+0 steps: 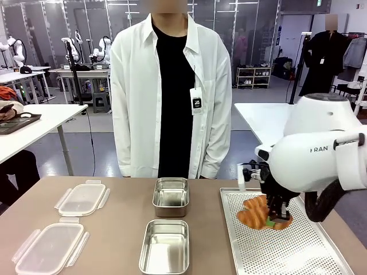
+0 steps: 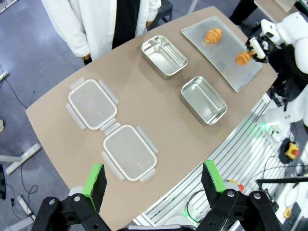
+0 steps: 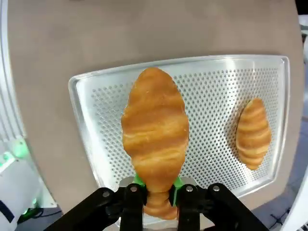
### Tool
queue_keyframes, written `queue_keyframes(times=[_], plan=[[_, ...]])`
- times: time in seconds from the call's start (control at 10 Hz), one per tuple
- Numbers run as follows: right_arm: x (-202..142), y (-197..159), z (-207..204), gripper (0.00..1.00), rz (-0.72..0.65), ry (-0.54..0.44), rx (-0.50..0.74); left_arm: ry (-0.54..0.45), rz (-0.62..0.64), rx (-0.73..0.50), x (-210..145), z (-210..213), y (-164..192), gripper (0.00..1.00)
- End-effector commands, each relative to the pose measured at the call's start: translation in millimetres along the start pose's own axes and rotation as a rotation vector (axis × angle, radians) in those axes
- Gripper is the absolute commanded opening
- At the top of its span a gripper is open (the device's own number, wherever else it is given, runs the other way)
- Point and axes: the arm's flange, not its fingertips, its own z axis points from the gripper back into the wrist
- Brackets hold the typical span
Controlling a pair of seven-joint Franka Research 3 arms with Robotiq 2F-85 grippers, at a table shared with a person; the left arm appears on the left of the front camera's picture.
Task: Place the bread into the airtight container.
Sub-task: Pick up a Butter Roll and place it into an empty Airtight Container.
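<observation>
My right gripper [image 3: 155, 185] is shut on the end of a golden croissant-shaped bread [image 3: 155, 130], held a little above the perforated metal tray [image 3: 207, 91]. In the front view this held bread [image 1: 252, 218] hangs over the tray's left part at my right gripper [image 1: 279, 219]. A second bread [image 1: 256, 202] lies on the tray just behind it. Two open steel containers stand mid-table, one far [image 1: 171, 184] and one near [image 1: 164, 224]. My left gripper [image 2: 154, 180] hangs open high above the table's near-left edge, empty.
Two clear plastic clip lids [image 1: 82, 199] [image 1: 50, 248] lie on the left of the brown table. A person in a white shirt [image 1: 135, 86] stands at the far side. The tray [image 1: 287, 252] takes up the right end of the table.
</observation>
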Motion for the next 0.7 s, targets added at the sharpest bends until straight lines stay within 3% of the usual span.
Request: queue_keyframes(times=[0.0, 0.6], plan=[[43.0, 27.8, 13.3, 0.13, -0.012, 0.028, -0.007, 0.002, -0.022, -0.007, 0.4, 1.5, -0.4, 1.0], [221.1, 85.7, -0.3, 0.13, -0.038, 0.042, -0.004, 0.002, -0.022, -0.007, 0.4, 1.5, -0.4, 1.0]])
